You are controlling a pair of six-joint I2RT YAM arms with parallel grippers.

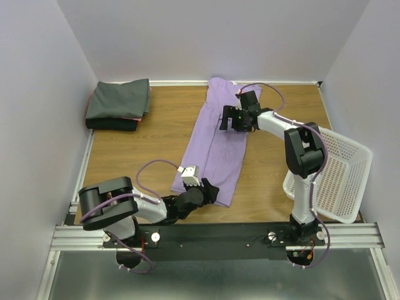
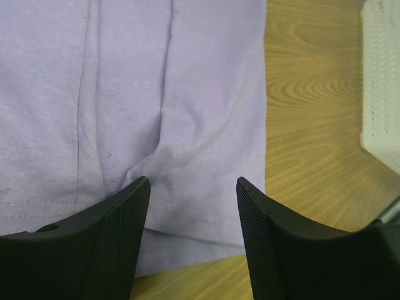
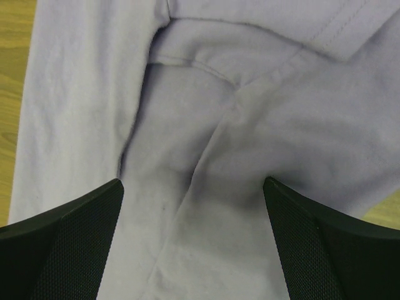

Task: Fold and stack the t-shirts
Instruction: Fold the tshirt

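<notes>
A lavender t-shirt [image 1: 215,140] lies folded into a long strip down the middle of the table. My left gripper [image 1: 211,192] is open over its near hem; in the left wrist view the hem [image 2: 187,219] lies between my open fingers [image 2: 119,237]. My right gripper [image 1: 226,119] is open over the shirt's far part, near the sleeve and collar folds [image 3: 206,125]. Neither gripper holds cloth. A folded dark grey t-shirt [image 1: 119,100] lies at the far left corner on a pinkish one [image 1: 131,118] that barely shows.
A white plastic mesh basket [image 1: 340,175] is tilted at the right edge, next to the right arm; its corner shows in the left wrist view [image 2: 381,81]. Walls close the table on the left, back and right. Bare wood [image 1: 156,144] shows between the two shirts.
</notes>
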